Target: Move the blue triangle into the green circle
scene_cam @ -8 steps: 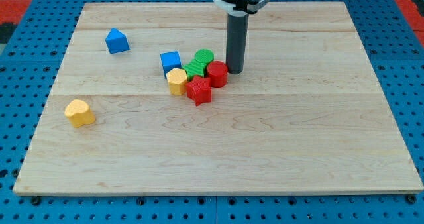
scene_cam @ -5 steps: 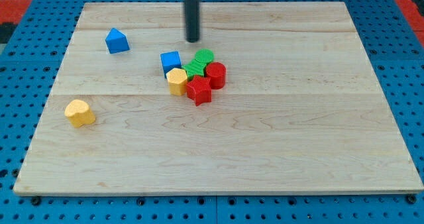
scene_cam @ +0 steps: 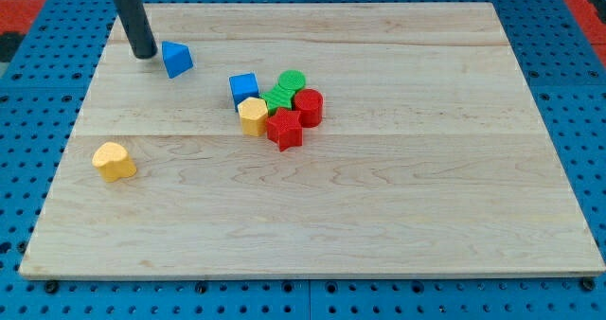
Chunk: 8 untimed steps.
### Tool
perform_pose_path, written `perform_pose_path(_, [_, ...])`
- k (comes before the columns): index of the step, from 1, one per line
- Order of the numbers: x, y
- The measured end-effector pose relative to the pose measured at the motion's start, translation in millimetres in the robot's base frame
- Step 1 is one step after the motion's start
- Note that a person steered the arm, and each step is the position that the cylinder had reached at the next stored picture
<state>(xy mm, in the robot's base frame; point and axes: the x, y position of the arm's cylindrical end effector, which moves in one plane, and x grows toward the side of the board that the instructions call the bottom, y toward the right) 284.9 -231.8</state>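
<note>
The blue triangle (scene_cam: 176, 59) lies near the view's top left of the wooden board. My tip (scene_cam: 144, 53) stands just to its left, close to or touching it. The green circle (scene_cam: 293, 80) sits at the top of a cluster near the board's middle, well to the right of the triangle. The rod leans up to the view's top left edge.
The cluster holds a blue cube (scene_cam: 244, 89), a green star-like block (scene_cam: 277, 99), a red cylinder (scene_cam: 309, 106), a red star-like block (scene_cam: 284, 129) and a yellow hexagon (scene_cam: 253, 115). A yellow heart (scene_cam: 114, 161) lies alone at the left. The board (scene_cam: 398, 216) rests on a blue pegboard.
My tip has swept from beside the red cylinder across the top of the cluster to the left of the blue triangle. The triangle has shifted slightly right and turned.
</note>
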Motion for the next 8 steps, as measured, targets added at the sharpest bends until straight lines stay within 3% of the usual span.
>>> perform_pose_path(1, [7.6,74.3])
perform_pose_path(2, [21.9,102.8])
perform_pose_path(3, [20.2,45.1])
perform_pose_path(4, [45.0,8.7])
perform_pose_path(6, [54.5,109.9])
perform_pose_path(7, [50.2,129.2])
perform_pose_path(8, [30.9,103.8])
